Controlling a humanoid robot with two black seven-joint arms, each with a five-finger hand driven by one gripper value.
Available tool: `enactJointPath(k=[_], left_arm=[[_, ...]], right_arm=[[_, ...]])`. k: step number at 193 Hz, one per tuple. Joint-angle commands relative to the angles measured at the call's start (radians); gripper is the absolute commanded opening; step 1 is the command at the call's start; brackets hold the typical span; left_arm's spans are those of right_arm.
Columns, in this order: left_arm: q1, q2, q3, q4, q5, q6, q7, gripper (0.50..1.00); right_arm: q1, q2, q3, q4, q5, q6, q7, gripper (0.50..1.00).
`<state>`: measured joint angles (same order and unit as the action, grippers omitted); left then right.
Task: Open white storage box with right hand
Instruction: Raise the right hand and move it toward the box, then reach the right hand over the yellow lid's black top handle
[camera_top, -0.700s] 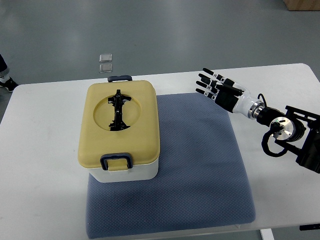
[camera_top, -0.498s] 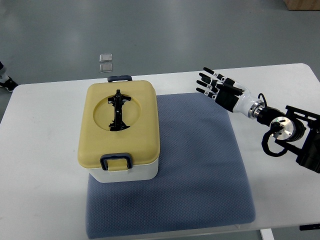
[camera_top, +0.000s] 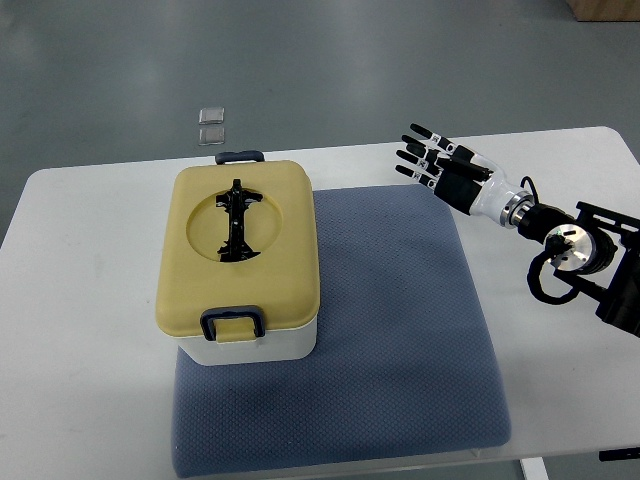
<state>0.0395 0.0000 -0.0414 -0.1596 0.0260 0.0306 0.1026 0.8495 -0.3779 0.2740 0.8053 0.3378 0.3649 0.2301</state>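
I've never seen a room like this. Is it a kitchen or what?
Probably a robot lab, not a kitchen: a plain white table, a bare grey floor, and a robot's right hand near a storage box.

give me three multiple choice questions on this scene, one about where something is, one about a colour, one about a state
1. Where is the right hand?
A. on the lid
B. above the far right part of the blue mat, apart from the box
C. under the table

2. What colour is the lid of the storage box?
A. yellow
B. red
C. green

3. What state is the box in?
A. lid off
B. tipped over
C. closed, with both dark latches down

Answers:
1 B, the hand hovers past the blue mat edge with a clear gap to the box.
2 A, the lid is yellow on a white base.
3 C, the lid sits flat and the near latch lies against it.
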Motion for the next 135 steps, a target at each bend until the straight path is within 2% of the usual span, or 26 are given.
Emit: enactJointPath(k=[1,41,79,117,135], left_arm=[[-0.001,0.0,0.0,0.0,0.0,0.0,0.0,1.0],[-0.001,0.0,0.0,0.002,0.0,0.0,0.0,1.0],[-0.001,0.0,0.0,0.0,0.0,0.0,0.0,1.0],[-0.001,0.0,0.0,0.0,0.0,0.0,0.0,1.0],[-0.001,0.0,0.0,0.0,0.0,0.0,0.0,1.0]], right_arm=[[0.01,-0.01,-0.003,0.0,-0.002,0.0,-0.003,0.934],[0.06,-0.049,-0.003,0.0,-0.098,0.0,0.006,0.934],[0.131,-0.049,-0.001,-0.006,-0.322,-0.027,0.1,0.932],[0.175,-0.042,-0.001,-0.005,-0.465,-0.021,0.107,0.932],[0.209,-0.036,-0.004,-0.005,-0.634,-0.032,0.127,0.932]])
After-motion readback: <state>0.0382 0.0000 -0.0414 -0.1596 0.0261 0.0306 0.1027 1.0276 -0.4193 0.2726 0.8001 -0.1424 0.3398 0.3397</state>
